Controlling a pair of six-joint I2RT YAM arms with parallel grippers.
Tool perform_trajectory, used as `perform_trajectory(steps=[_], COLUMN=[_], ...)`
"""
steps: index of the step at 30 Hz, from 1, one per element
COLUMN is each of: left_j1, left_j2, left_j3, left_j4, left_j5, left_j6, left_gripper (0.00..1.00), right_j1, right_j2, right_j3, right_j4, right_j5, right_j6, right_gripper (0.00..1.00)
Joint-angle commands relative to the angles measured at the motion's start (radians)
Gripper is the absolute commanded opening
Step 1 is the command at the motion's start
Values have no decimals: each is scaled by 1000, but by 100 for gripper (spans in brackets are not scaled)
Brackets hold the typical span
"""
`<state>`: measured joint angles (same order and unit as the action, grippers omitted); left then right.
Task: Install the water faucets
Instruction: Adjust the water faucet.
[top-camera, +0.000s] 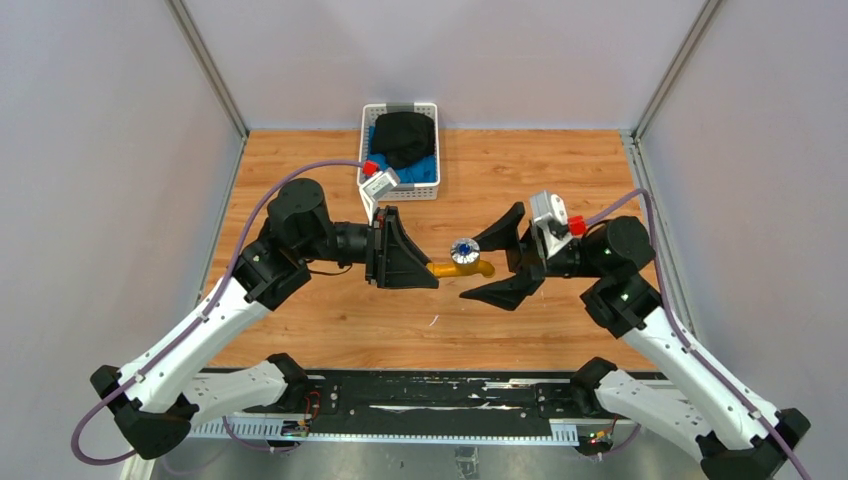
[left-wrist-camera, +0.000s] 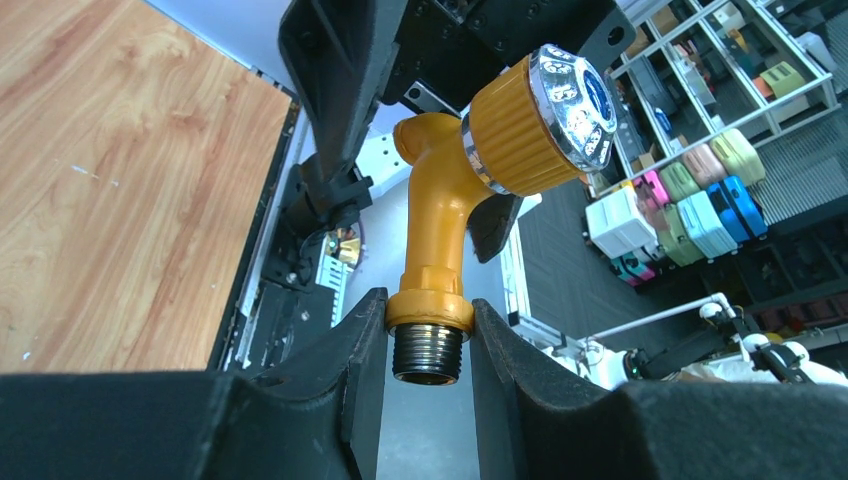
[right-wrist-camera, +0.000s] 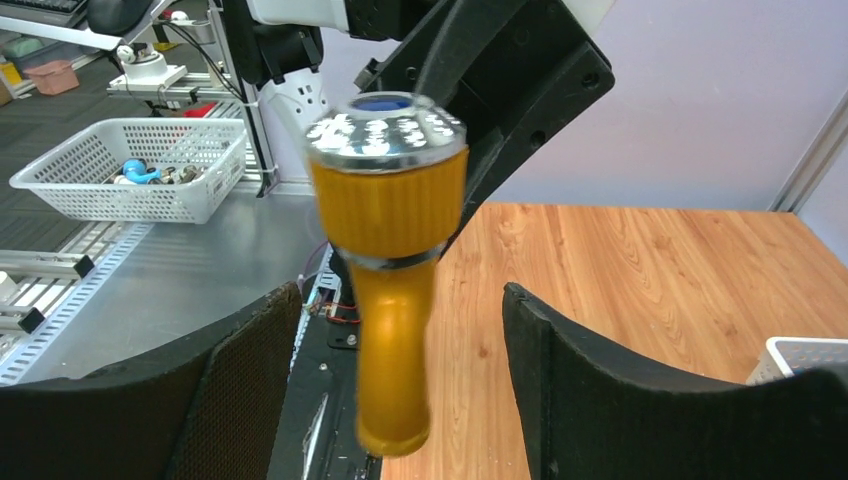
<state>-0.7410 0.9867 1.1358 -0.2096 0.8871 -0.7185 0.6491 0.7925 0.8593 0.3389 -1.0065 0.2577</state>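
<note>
The left gripper (left-wrist-camera: 428, 305) is clamped on the silver threaded end of the brass-yellow faucet (left-wrist-camera: 440, 210). It holds the faucet in the air above the wooden table (top-camera: 330, 320), with the blue-capped knob (left-wrist-camera: 575, 100) facing up. The right gripper (right-wrist-camera: 400, 300) is spread wide, one finger on each side of the spout and neither touching it. This looks like a hand-over between the arms. Next, the right jaws would need to close squarely on the body before the left lets go. A white basket (top-camera: 366, 150) sits at the far edge. The second faucet cannot be made out.
</note>
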Motion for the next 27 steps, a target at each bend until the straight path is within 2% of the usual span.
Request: perform_trajectory(steps=[1, 4, 7, 20, 27], left_j1=[6, 6, 6, 6, 6], left_j2=[-8, -9, -13, -12, -8], left_j3=[-10, -20, -23, -17, -20], left_j4=[43, 52, 60, 6, 21], left_j5=[31, 39, 42, 46, 55], left_j6=[-15, -22, -28, 8, -6], left_gripper=[0, 0, 0, 0, 0], right_j1=[39, 56, 69, 90, 108], right_j2=[66, 108, 140, 104, 146], right_j3=[56, 67, 88, 118, 127], right_j4=[-18, 33, 15, -28, -41], right_j5=[22, 27, 27, 19, 3], right_j6=[-23, 37, 40, 8, 12], right_gripper=[71, 62, 53, 52, 27])
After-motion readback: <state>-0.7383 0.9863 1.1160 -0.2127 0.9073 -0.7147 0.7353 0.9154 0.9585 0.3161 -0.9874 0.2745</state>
